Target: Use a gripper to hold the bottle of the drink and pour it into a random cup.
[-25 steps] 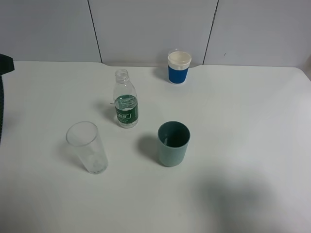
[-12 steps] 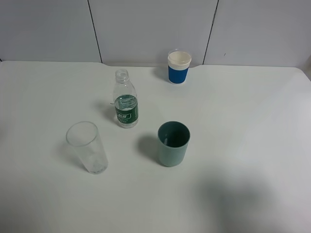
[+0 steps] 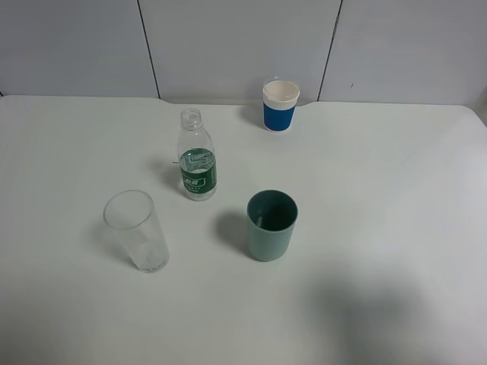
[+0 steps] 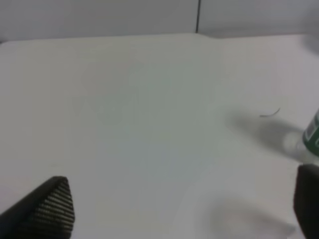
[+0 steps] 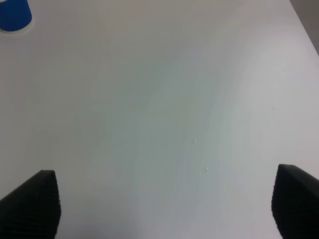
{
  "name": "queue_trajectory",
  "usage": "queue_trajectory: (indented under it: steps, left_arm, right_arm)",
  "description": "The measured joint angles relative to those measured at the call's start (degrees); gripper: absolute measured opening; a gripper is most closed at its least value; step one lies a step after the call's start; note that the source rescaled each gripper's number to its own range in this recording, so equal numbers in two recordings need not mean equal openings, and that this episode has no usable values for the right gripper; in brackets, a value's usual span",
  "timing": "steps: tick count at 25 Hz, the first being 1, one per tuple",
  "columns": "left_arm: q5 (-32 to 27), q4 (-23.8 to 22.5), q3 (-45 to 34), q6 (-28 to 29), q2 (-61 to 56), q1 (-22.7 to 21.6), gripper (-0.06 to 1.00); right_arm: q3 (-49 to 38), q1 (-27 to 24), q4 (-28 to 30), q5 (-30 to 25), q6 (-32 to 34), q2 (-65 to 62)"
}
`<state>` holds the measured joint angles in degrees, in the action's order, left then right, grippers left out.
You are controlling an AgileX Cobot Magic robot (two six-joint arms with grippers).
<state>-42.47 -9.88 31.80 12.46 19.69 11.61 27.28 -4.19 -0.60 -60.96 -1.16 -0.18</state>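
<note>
The left pincer [image 4: 179, 209] and right pincer [image 5: 164, 204] are both spread wide over bare white surface [image 3: 380, 190], pinching nothing. The bottle [image 3: 197, 156] stands upright just behind and left of the teal cup [image 3: 271, 225].

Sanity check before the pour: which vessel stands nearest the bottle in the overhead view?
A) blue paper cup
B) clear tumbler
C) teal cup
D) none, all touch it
C: in the exterior high view the teal cup stands just right of and in front of the bottle, closer than the clear tumbler or the blue paper cup by the wall; nothing touches the bottle.
</note>
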Motion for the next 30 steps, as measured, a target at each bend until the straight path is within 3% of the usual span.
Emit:
queue_trajectory:
  steps: [9, 15, 25, 30]
  left_arm:
    - [-4.2, -0.9, 0.0, 0.2, -3.9, 0.0, 0.7]
    - [-4.7, -3.2, 0.0, 4.7, -5.8, 0.0, 0.7]
    - [-8.0, -5.8, 0.0, 6.9, -6.0, -0.5, 0.9]
    - [-8.2, -2.7, 0.0, 2.6, -6.0, -6.6, 0.92]
  right_arm:
    - [0.0, 0.0, 0.0, 0.0, 0.0, 0.0]
    - [0.0, 0.0, 0.0, 0.0, 0.0, 0.0]
    - [0.0, 0.0, 0.0, 0.0, 0.0, 0.0]
    - [0.0, 0.0, 0.0, 0.0, 0.0, 0.0]
